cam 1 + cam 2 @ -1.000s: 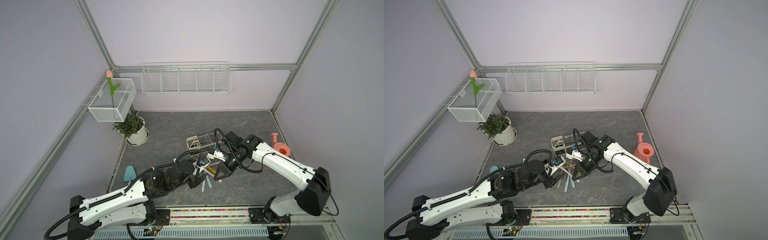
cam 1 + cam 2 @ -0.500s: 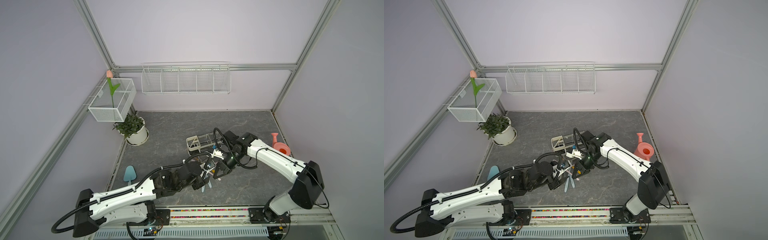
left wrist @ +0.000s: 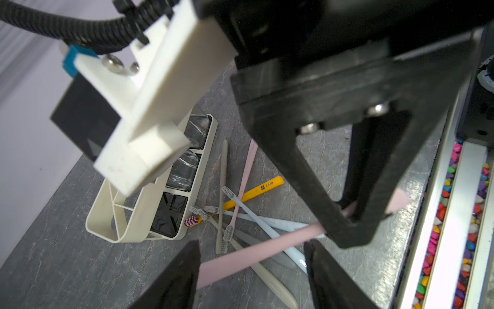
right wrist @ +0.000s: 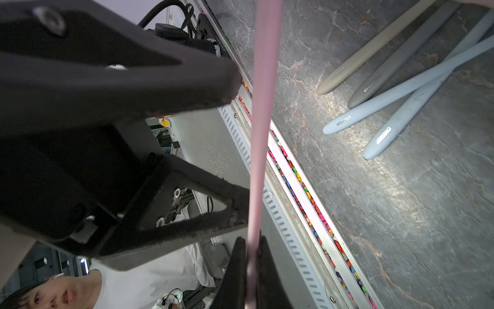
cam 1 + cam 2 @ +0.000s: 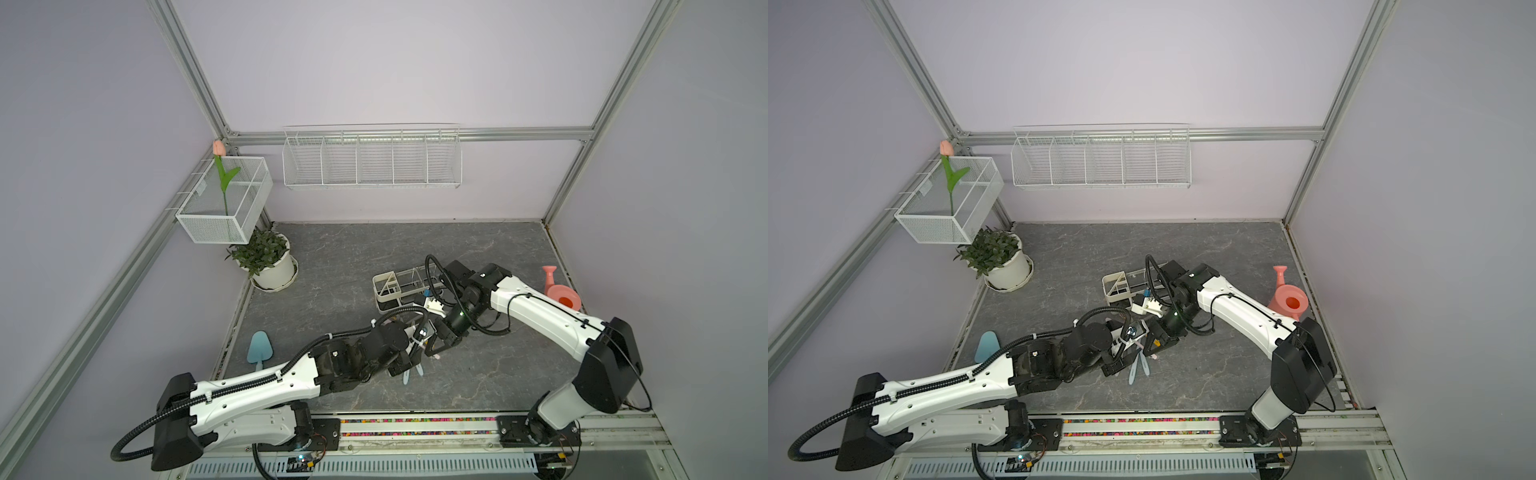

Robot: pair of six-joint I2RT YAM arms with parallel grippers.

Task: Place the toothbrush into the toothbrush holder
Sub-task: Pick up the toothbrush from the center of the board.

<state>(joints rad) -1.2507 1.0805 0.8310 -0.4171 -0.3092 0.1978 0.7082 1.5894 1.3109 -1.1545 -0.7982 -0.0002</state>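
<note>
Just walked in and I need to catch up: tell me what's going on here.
The right gripper is shut on a pink toothbrush, holding it up. The left gripper is open, its jaws on either side of that handle but not closed on it, which looks like a handover. The toothbrush holder stands nearby with no brush visible in it. Several other toothbrushes lie loose on the table beside it.

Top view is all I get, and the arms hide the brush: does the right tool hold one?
Observer: Yes. The right wrist view shows the right tool shut on a pink toothbrush.
Operator: And the left tool?
Observer: Open; in the left wrist view the pink handle crosses the gap between its fingers.
</note>
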